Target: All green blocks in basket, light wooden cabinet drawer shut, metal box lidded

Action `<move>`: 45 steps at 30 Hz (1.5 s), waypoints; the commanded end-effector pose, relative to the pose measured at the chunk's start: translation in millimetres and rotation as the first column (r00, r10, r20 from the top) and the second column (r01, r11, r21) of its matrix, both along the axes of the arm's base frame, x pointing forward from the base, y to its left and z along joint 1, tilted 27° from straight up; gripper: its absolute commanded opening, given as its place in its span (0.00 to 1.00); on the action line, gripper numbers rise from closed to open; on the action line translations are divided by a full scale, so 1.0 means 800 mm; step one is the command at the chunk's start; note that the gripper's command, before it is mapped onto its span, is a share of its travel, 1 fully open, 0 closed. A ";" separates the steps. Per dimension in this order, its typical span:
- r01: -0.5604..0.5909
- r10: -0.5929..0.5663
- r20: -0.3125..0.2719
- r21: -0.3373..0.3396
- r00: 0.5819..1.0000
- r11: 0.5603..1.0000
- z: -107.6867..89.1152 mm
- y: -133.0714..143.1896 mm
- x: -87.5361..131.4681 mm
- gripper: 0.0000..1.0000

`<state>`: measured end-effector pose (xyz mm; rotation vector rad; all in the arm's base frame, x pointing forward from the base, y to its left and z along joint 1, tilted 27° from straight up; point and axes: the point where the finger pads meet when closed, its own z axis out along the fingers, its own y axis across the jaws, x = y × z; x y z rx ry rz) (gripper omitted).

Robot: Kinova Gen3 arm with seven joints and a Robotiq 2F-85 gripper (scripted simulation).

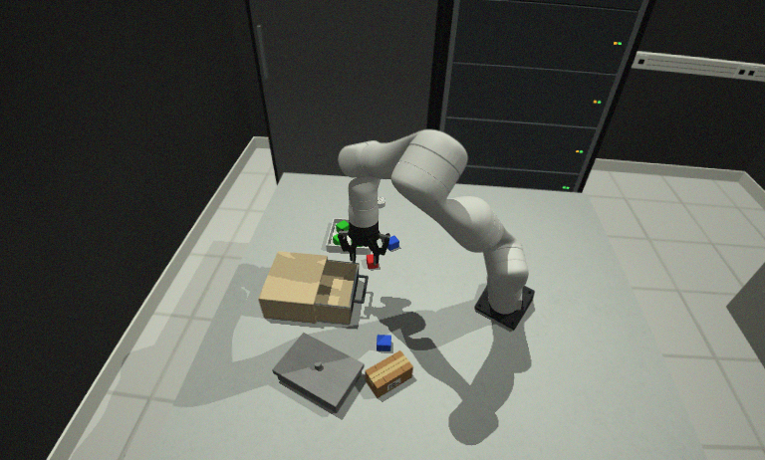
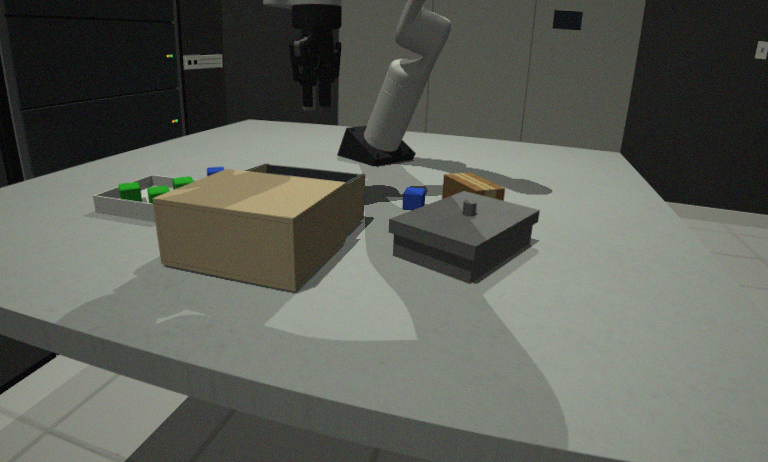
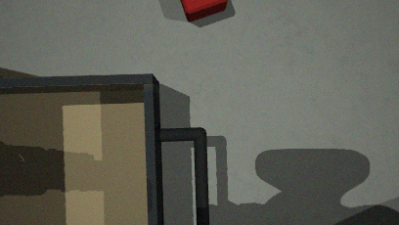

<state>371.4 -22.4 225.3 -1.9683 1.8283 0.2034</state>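
The white basket (image 1: 335, 233) holds three green blocks (image 2: 157, 191) and stands behind the light wooden cabinet (image 1: 293, 285). The cabinet's drawer (image 1: 337, 292) is pulled out; the part of its inside that I see holds no block. The wrist view looks down on the drawer's corner (image 3: 78, 157) and its dark handle (image 3: 196, 166). My gripper (image 1: 364, 249) is open and empty. It hangs high above the table, over the drawer handle (image 1: 363, 288). The grey metal box has its lid (image 2: 464, 218) on.
A red block (image 1: 372, 261) lies just past the drawer, also at the top of the wrist view (image 3: 202, 7). One blue block (image 1: 393, 242) lies right of the basket, another (image 1: 383, 342) near a small wooden box (image 1: 388, 373) beside the metal box.
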 end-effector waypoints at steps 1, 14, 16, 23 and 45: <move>-0.020 0.021 0.019 -0.008 1.000 1.000 0.006 0.005 -0.002 0.61; -0.020 0.021 0.019 -0.008 1.000 1.000 0.006 0.005 -0.002 0.61; -0.020 0.021 0.019 -0.008 1.000 1.000 0.006 0.005 -0.002 0.61; -0.020 0.021 0.019 -0.008 1.000 1.000 0.006 0.005 -0.002 0.30; -0.020 0.021 0.019 -0.008 1.000 1.000 0.006 0.005 -0.002 0.30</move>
